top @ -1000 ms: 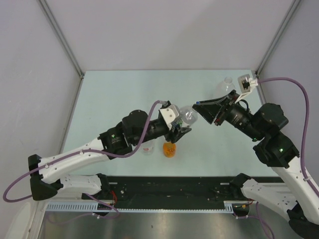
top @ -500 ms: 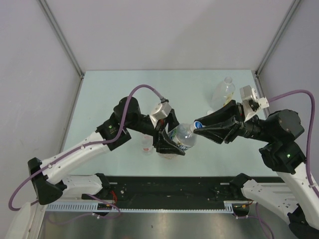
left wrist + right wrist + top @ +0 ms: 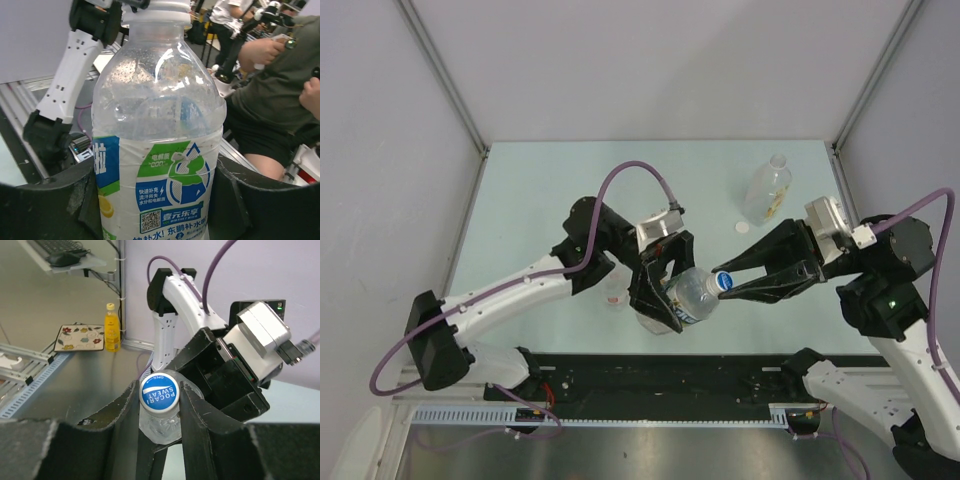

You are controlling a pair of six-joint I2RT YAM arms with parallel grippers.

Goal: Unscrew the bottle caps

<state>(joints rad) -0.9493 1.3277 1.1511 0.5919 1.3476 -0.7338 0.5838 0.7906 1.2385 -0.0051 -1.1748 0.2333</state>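
The left tool (image 3: 668, 296) clamps the likely light, crushable bottle (image 3: 157, 115) at its label; the right tool (image 3: 728, 282) pinches the small blue cap (image 3: 159, 393) by its sides.

The pale table (image 3: 540, 200) carries a clear bottle (image 3: 767, 188) and a white cap (image 3: 742, 228) beside it.

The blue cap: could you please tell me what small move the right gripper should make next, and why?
Probably twist the right gripper to start unscrewing the blue cap: its fingers pinch the cap on both sides, and the left gripper clamps the bottle steady.
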